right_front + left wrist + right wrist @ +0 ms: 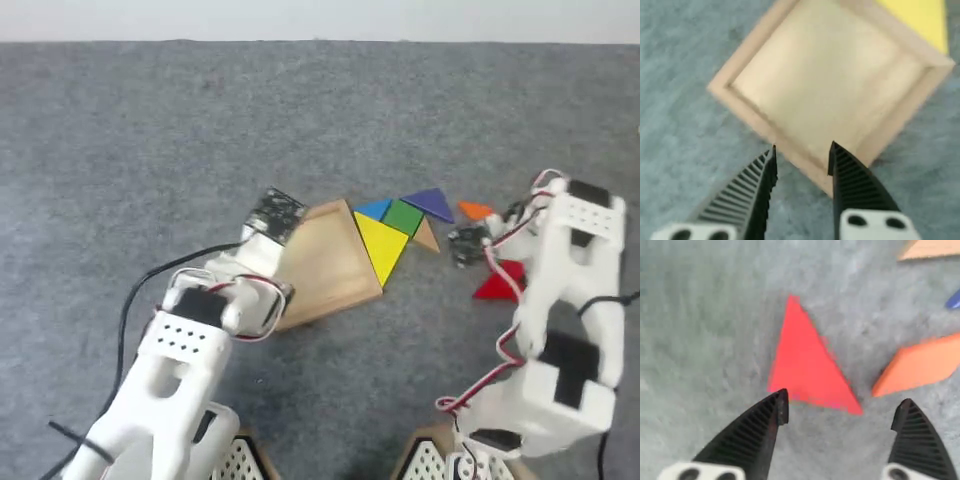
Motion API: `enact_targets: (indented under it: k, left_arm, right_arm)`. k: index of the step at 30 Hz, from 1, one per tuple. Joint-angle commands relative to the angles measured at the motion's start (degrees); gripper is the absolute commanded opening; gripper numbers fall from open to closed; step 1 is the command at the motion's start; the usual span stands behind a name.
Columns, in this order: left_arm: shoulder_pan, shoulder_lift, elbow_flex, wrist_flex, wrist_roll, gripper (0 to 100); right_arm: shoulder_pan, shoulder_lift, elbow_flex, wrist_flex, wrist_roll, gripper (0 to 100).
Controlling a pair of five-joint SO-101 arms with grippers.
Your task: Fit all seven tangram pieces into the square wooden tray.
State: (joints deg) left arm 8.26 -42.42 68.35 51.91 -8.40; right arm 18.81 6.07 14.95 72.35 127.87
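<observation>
Left pincer (802, 146), right pincer (844, 397), one tray (320, 268), seven pieces (383, 245)

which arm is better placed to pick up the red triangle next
Right. The right gripper is open and hangs directly over the red triangle. The left gripper, also open, is at the edge of the wooden tray, farther from that piece.
</observation>
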Motion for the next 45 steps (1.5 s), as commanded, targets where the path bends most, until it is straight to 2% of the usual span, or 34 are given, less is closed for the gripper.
enact_targets:
  k: [1, 6, 11, 26, 34, 39, 45]
  left_arm:
    - [-6.51, -0.26, -0.40, -1.32, -1.93, 17]
    - [-12.92, 0.00, -0.22, -1.41, -2.64, 17]
    - [-15.21, 0.09, 0.31, -2.90, -2.64, 17]
    - [-15.74, 0.09, 0.31, -3.43, -2.64, 17]
    - [-15.74, 0.09, 0.31, -3.34, -2.64, 17]
    - [-15.74, 0.09, 0.31, -3.25, -2.64, 17]
    - [-15.82, 0.09, 0.31, -3.16, -2.55, 17]
  right_arm:
    - [3.47, 1.10, -6.51, 0.13, 10.37, 33.2]
    - [5.05, 5.67, -8.00, -3.38, 17.14, 33.1]
    - [5.23, 10.33, -7.91, -3.91, 21.71, 33.1]
    - [5.23, 12.18, -1.41, -4.00, 21.71, 33.1]
    - [4.18, 1.45, 10.81, -3.82, 21.19, 33.0]
    - [1.27, -3.47, 16.88, -6.73, 8.35, 32.9]
    - [0.84, -3.56, 22.42, -24.40, -9.32, 32.9]
